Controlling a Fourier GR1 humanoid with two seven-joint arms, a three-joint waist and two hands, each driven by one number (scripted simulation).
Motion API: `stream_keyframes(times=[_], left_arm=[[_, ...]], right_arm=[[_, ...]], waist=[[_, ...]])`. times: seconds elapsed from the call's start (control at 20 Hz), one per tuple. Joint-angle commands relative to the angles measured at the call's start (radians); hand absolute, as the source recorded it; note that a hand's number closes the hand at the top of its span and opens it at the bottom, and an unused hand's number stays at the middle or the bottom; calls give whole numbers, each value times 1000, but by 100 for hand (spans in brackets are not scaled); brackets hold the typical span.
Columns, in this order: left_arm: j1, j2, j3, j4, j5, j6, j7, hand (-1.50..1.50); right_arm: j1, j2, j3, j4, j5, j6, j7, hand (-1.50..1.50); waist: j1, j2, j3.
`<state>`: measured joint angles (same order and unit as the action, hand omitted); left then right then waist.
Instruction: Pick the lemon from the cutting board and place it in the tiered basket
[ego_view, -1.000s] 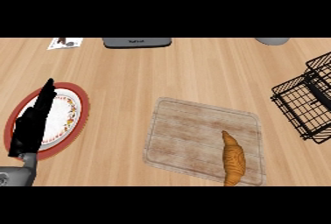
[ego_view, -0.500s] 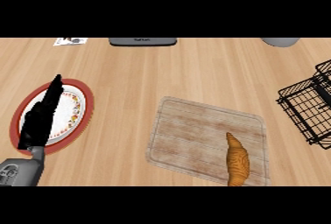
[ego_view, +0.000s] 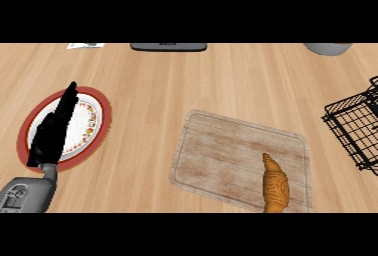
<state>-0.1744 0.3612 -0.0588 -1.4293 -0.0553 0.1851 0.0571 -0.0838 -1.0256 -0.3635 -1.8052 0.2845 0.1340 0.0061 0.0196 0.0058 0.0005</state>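
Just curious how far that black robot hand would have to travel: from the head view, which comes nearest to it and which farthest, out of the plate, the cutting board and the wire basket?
From the left robot hand:
1. Plate, directly beneath it, at left.
2. Cutting board, centre-right.
3. Wire basket, at the right edge.

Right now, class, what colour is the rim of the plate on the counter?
The plate has a red rim around a white centre, seen in the head view.

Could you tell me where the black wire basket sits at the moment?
In the head view the wire basket stands at the counter's right edge, partly cut off, just right of the cutting board.
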Motion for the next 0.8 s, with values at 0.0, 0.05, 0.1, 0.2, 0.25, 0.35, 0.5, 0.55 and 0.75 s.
stream_keyframes(times=[0.0,0.05,0.1,0.2,0.25,0.35,0.5,0.55,0.75], left_arm=[[-18,25,14,-37,-2,-25,56,0],[54,26,37,-39,10,-34,-1,0],[-16,-19,12,49,-22,-15,-21,0],[-15,-14,14,4,-21,-16,12,0],[40,7,30,-20,-1,-52,-24,0],[45,-33,4,-60,-42,-4,23,0],[-55,-28,21,22,-45,-21,30,0],[-35,-33,22,25,-44,-27,9,0],[7,-38,34,2,-41,-44,-3,0]], right_arm=[[-110,-4,77,224,134,-73,-118,150],[-103,-19,44,233,118,-29,-146,150],[-136,-7,79,289,136,-42,-199,150],[-210,-30,92,442,122,-15,-289,150],[-229,-5,114,458,149,-31,-302,150],[-263,11,143,472,164,-6,-320,150],[-303,49,169,600,154,9,-415,150],[-358,44,182,641,156,46,-397,150],[-398,60,203,739,190,92,-448,150]], waist=[[14,1,0],[0,-3,0],[-5,0,0],[6,1,0],[5,-1,0],[0,-3,0],[-1,1,0],[2,0,0],[-3,-2,0]])
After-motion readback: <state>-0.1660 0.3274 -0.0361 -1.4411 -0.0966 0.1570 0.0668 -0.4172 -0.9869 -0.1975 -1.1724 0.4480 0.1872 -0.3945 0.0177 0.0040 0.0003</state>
